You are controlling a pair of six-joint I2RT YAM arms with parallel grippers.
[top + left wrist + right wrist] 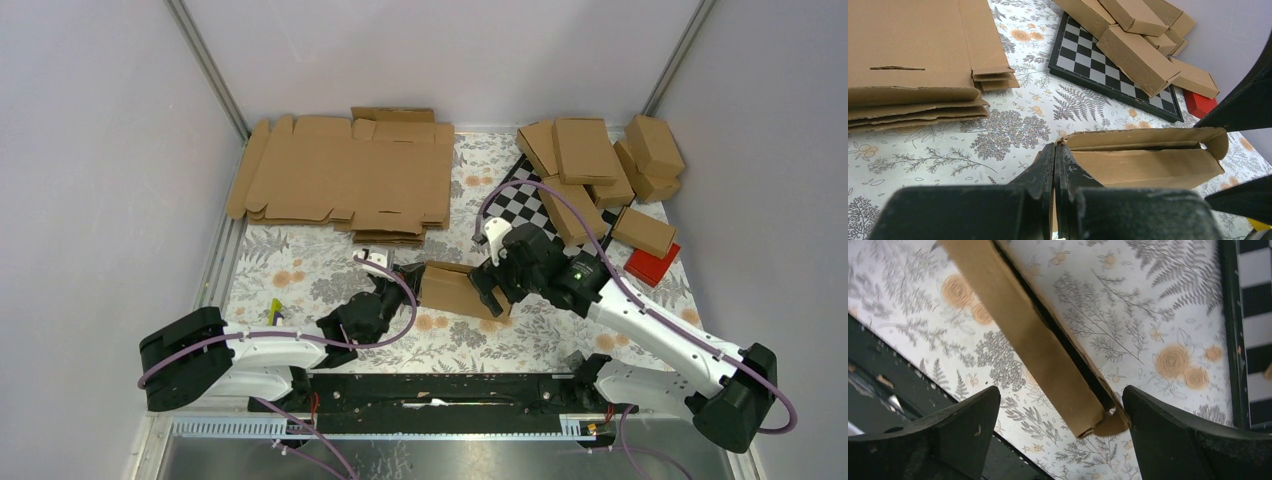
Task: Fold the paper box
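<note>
- The paper box [458, 289] is held above the flower-patterned surface [300, 270] between the two arms. It is a slim, oblong carton of plain brown cardboard.
- It looks light and thin-walled: stiff along its long panels, springy at the creases, and easy to dent or tear at the corners. Its matt face should grip well against dark fingers.
- The left fingers [1040, 172] are pressed together at the box's left end, and a thin brown edge shows between them, so they seem to be pinching a flap there.
- The right fingers [963, 430] stand wide apart, one on each side of the box's right end, and hold nothing.
- The long top panel sits slightly ajar, with a dark slit along the seam. The rounded flap at the right end curls outward and is not tucked in.
- I would squeeze gently across the narrow width near the right end, on the flat walls rather than on the loose flap. A hard squeeze would likely buckle the hollow body.
- With one end pinned, the carton may pivot or swing in the air.
- Flat cardboard sheets [340, 175], ridged at their cut edges, are stacked at the far left.
- A pile of finished cartons [590, 150] rests on a chequered board [530, 195], near a small red block [652, 265].
</note>
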